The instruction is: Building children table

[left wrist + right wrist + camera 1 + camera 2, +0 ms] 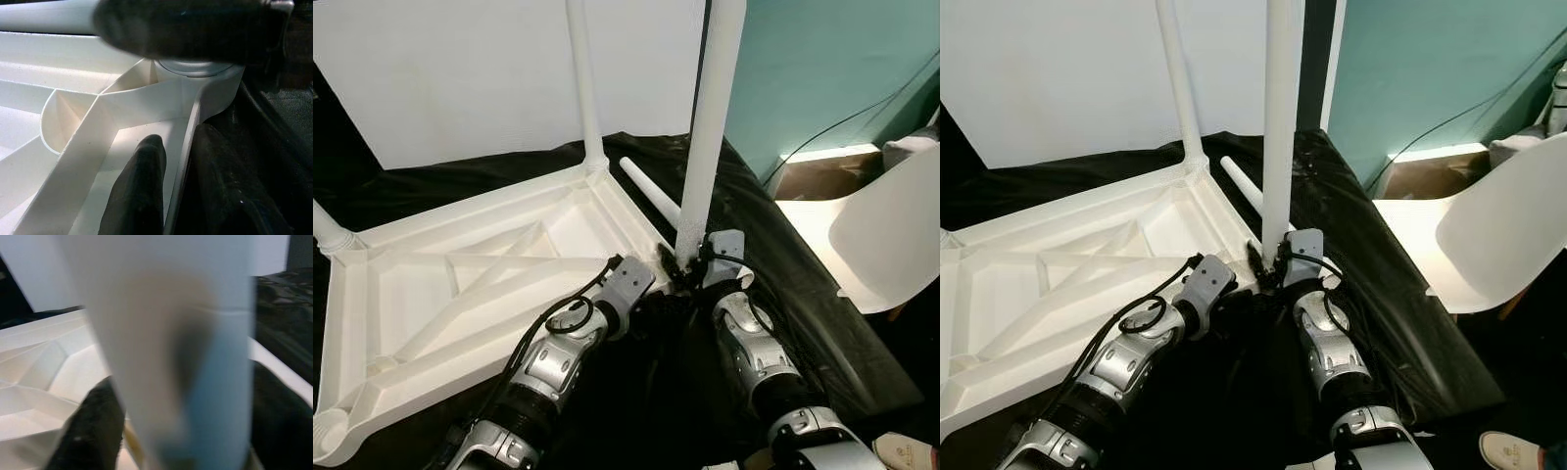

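The white plastic table top point(460, 294) lies upside down on a black cloth. One leg point(582, 78) stands in its far corner and another leg point(328, 230) in the left corner. My right gripper point(693, 264) is shut on a third leg point(710, 127), held upright over the near right corner socket point(195, 68); its fingers point(93, 431) flank the leg. My left gripper point(651, 279) straddles the table's rim point(183, 147) beside that socket, shut on it with one finger inside and one outside. A fourth leg point(651, 191) lies loose on the cloth. The near left socket point(328, 431) is open.
A white chair point(891, 235) stands close at the right, with a cardboard box point(818, 171) and a cable along the teal wall behind it. A white board point(460, 69) backs the table. A shoe point(1513, 450) lies at the bottom right. The black cloth point(803, 323) slopes away rightward.
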